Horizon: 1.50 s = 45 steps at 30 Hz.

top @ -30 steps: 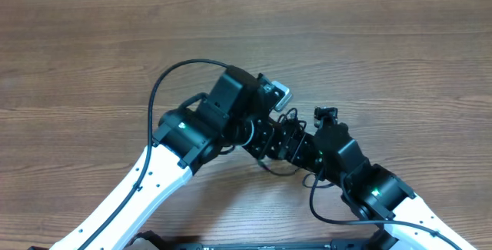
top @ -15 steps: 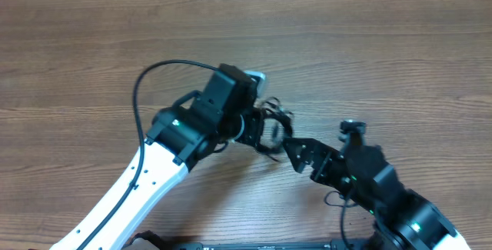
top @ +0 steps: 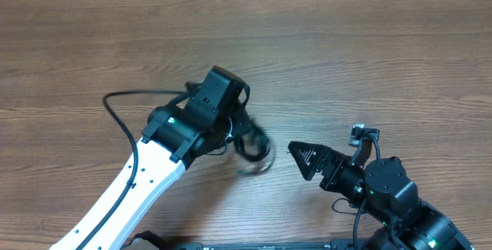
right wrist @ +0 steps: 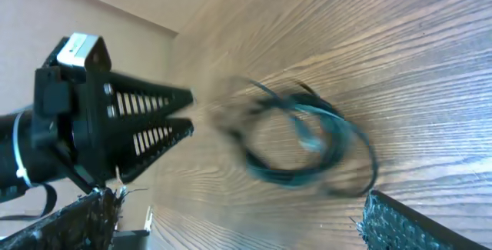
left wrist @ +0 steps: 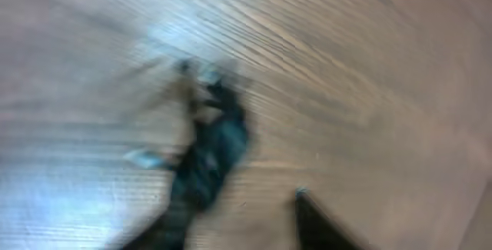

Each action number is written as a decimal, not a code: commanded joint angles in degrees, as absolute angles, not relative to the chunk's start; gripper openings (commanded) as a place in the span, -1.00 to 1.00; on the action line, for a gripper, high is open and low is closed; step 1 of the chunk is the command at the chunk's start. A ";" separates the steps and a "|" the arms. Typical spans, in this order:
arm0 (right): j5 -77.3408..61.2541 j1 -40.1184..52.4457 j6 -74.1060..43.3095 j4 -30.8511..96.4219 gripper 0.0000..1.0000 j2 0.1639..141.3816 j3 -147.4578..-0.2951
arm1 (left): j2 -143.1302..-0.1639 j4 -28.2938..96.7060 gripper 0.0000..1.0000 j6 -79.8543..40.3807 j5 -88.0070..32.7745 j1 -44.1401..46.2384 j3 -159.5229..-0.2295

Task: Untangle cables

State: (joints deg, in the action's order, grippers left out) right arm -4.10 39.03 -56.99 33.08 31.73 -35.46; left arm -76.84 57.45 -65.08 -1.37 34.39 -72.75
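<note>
- Cables [top: 255, 148]: we list two thin black leads as one small looped bundle. Blur smears it in every view, so we cannot separate the strands or pick out the plugs.
- Same bundle, right wrist view [right wrist: 304, 138]: a rough ring of several turns over the wood grain.
- Same bundle, left wrist view [left wrist: 207, 158]: a dark clump with a small pale speck at its edge, too blurred for us to identify. We cannot tell whether the bundle lies flat on the wood or hangs just above it.
- Left gripper [right wrist: 191, 111]: just beside the bundle, tips pointing at it. Its two ribbed fingers [right wrist: 146, 96] stand partway apart with a narrow wedge of gap, and we see nothing clamped between them. Blurred strands reach toward the tips, and we cannot tell whether they touch.
- Right gripper [right wrist: 242, 204]: on the far side of the bundle from the left gripper, near it but apart. Its fingers [right wrist: 407, 223] are spread wide at the lower corners of its own view, with the bundle ahead of them, and it holds nothing.
- Left arm [top: 154, 181]: a white link with a black wrist that reaches in over the bundle.
- Arm wire [top: 123, 108]: a thicker black lead looping off the left arm, well apart from the bundle.
- Right arm [top: 392, 192]: black joints behind the right gripper, farther from the bundle.
- Table [top: 384, 50]: brown wood grain under and all around the bundle.
</note>
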 commanded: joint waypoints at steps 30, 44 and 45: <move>-3.95 38.89 -56.97 44.21 1.00 31.51 -35.73 | -93.84 74.91 0.51 -73.28 4.80 26.81 -70.89; -3.05 38.89 -56.95 46.02 1.00 31.51 -35.70 | -94.21 65.17 0.27 -68.77 1.78 23.40 -59.13; -3.05 38.89 -56.95 46.02 1.00 31.51 -35.70 | -94.21 63.57 0.27 -68.75 2.46 23.24 -57.82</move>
State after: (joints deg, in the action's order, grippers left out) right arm -4.03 39.03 -57.01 46.13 31.73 -35.46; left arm -93.62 65.65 -69.93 2.11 23.24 -60.82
